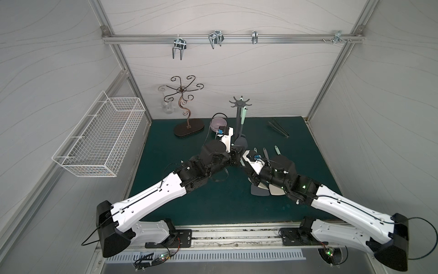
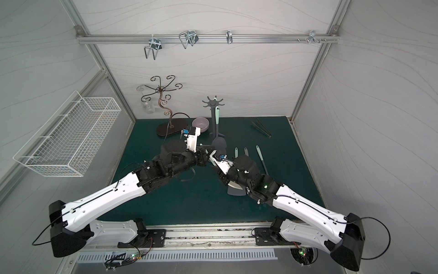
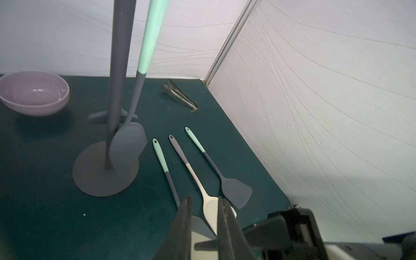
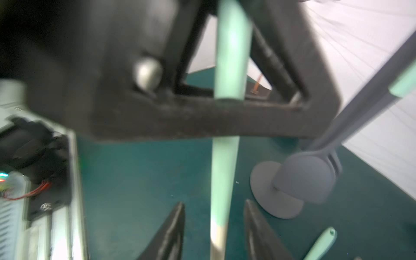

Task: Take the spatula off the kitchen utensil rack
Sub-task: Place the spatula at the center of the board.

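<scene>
The spatula (image 3: 127, 144) hangs on the kitchen utensil rack (image 3: 119, 67). Its mint handle is up at the crown of hooks and its grey blade hangs beside the pole, low over the round base. In both top views the rack stands just beyond the two end effectors, which meet in front of its base.

The left end effector (image 3: 204, 198) has its fingers close together. The right wrist view shows them clenched about the handle of a mint-handled utensil (image 4: 225, 168), whose head is out of sight. The right end effector (image 4: 214, 201) is released, its fingertips on either side of that same handle with a gap on each.

Beyond the left end effector's fingertips, three loose utensils (image 3: 182, 157) lie side by side on the green desk (image 3: 45, 202), apart from one another. Farther beyond them, metal tongs (image 3: 182, 96) lie near the back wall. A lilac bowl (image 3: 45, 105) sits near the rack, on the left arm's side.
</scene>
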